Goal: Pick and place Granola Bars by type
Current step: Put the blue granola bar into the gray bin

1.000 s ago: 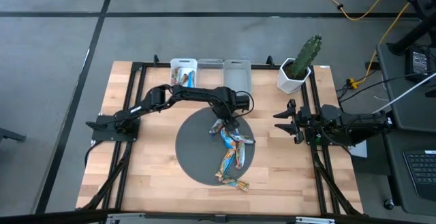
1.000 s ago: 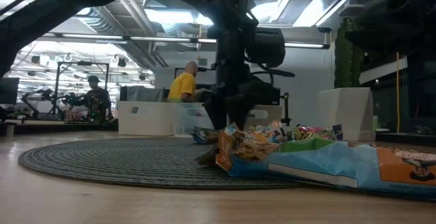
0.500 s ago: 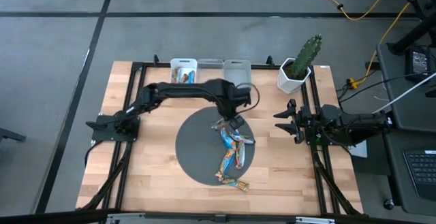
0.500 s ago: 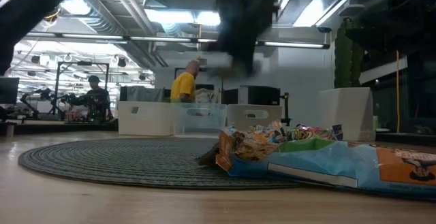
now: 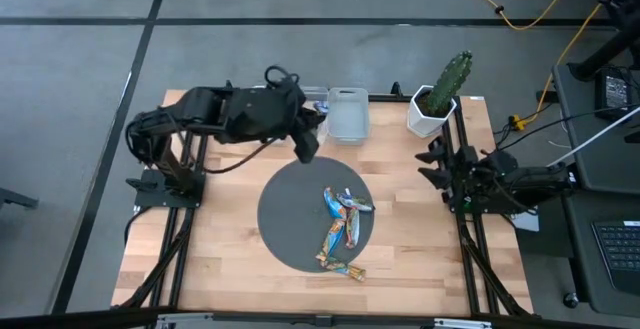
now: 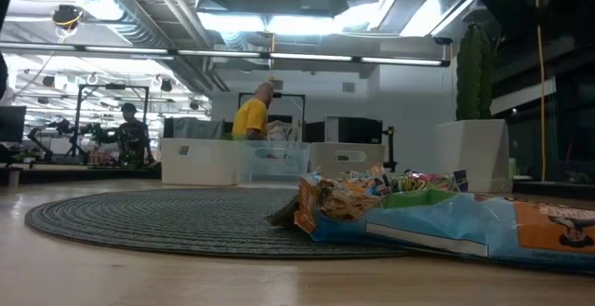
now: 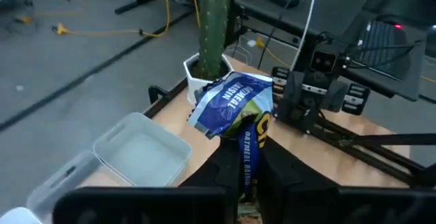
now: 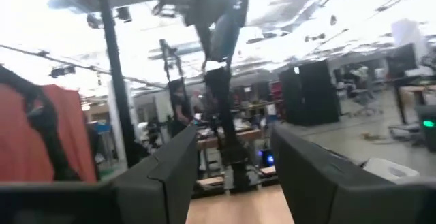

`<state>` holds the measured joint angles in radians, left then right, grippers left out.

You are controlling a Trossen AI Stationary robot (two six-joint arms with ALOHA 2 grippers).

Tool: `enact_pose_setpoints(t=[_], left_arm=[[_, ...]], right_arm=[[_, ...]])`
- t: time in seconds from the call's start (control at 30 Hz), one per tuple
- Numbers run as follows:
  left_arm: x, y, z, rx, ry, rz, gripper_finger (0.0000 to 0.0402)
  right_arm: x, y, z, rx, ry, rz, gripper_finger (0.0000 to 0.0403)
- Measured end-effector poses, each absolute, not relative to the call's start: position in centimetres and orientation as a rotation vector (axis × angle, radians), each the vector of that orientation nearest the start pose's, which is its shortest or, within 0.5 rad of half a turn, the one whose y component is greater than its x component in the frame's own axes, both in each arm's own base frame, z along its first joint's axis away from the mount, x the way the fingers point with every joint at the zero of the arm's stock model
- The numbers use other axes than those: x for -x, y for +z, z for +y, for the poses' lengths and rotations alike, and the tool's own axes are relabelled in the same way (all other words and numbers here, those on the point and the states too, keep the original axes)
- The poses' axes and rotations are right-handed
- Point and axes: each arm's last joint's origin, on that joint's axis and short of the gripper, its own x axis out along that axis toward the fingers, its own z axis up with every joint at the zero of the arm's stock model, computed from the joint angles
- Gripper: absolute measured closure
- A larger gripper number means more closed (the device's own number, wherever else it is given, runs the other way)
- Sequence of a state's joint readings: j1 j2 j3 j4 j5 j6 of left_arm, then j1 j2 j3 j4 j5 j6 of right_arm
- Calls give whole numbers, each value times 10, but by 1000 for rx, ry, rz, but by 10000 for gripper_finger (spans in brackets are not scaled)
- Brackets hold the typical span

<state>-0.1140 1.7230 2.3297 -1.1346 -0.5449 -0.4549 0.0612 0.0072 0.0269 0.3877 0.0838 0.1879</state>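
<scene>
Several granola bars (image 5: 342,227) in shiny blue and orange-brown wrappers lie in a heap on the round grey mat (image 5: 285,219); the low view shows the heap (image 6: 372,194) from the side. My left gripper (image 5: 307,147) hangs high above the mat's far edge, in front of the bins, and is shut on one blue-wrapped granola bar (image 7: 233,101). My right gripper (image 5: 435,164) is rising, part open, at the table's right side, fingers apart (image 8: 235,176) with nothing between them. My left gripper pinches the blue bar by its one end (image 7: 246,157) between its two fingers (image 7: 221,173). The rest of the wrapper sticks out past the fingertips, crinkled and bent over. The bar is lifted clear of the mat and the table.
A clear bin (image 5: 347,114) stands at the table's far edge, also in the left wrist view (image 7: 143,149), with another bin (image 7: 61,183) beside it. A cactus in a white pot (image 5: 437,99) stands at the far right. People work in the room behind (image 6: 249,118).
My left gripper shut on a blue bar at the far end of the heap, then rose clear of the low view and swung toward the far edge and the bins, the arm folding back to the left. The bar went up with it; the heap stayed put.
</scene>
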Motion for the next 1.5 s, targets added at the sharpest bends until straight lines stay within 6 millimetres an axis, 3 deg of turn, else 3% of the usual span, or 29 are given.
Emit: enact_pose_setpoints(t=[0.13,0.27,0.4,0.53,0.77,1.1,1.33,1.5], left_arm=[[-310,506,-19,248,521,396,385],[-331,501,-4,238,472,380,385],[-345,506,8,203,354,299,385],[-346,514,13,179,329,239,385],[-356,510,13,151,312,230,385],[-386,485,12,151,258,300,384],[-389,483,12,153,253,296,384],[-387,485,12,140,248,293,384]], right_arm=[[-85,234,2,-184,-20,-392,214],[-86,282,2,-75,-44,-334,212],[-102,331,3,31,-58,-228,190],[-130,361,4,85,-66,-117,151],[-186,372,-2,100,-117,-47,99],[-236,381,-9,89,-8,-85,103],[-247,384,-10,91,12,-78,142],[-247,384,-10,91,10,-80,222]])
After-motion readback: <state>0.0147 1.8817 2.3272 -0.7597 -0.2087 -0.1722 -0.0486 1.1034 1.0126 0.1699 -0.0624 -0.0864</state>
